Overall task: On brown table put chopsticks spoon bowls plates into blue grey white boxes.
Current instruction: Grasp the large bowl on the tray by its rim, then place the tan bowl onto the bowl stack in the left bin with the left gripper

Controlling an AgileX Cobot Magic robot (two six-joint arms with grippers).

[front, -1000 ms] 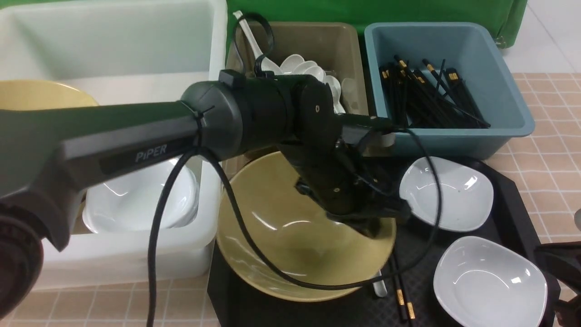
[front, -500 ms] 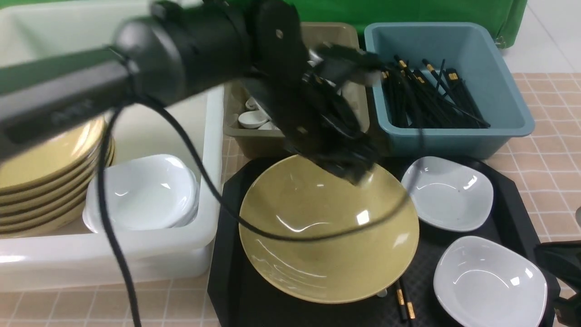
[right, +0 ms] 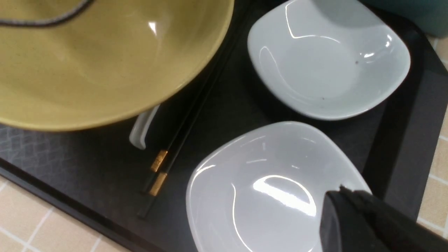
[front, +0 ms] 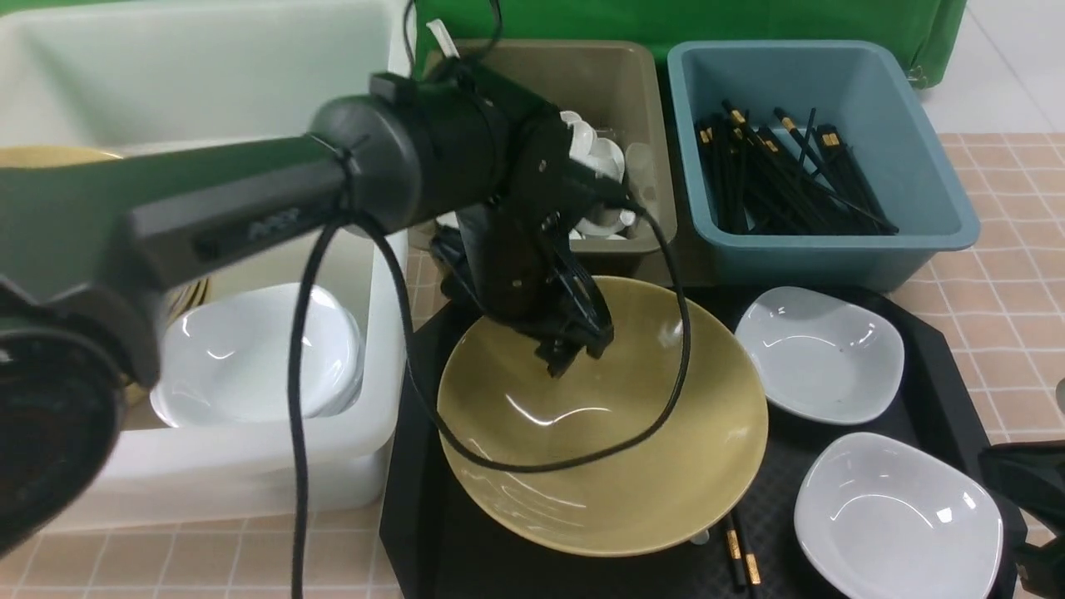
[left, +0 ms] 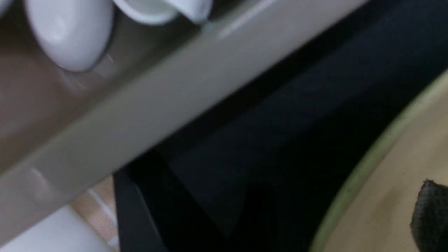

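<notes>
A wide tan bowl [front: 599, 449] sits on the black tray [front: 433, 549]. My left gripper [front: 578, 353] hangs open over the bowl's far rim, holding nothing; one of its fingers [left: 430, 217] shows above the bowl [left: 385, 210]. Two white plates [front: 819, 353] [front: 899, 516] lie to the right of the bowl. Black chopsticks [right: 175, 154] and a white spoon handle [right: 141, 131] stick out from under the bowl. My right gripper [right: 341, 190] is shut and empty over the nearer plate [right: 262, 196].
At the back stand the white box [front: 208, 75] with stacked tan bowls and white plates, the grey box [front: 616, 75] with spoons, and the blue box [front: 932, 166] with chopsticks. The tiled brown table [front: 1015, 249] shows at the right.
My left gripper rose from the bowl's right rim to above the grey box, opened, then dropped to the bowl's far rim. The bowl shifted right. The right arm stayed still.
</notes>
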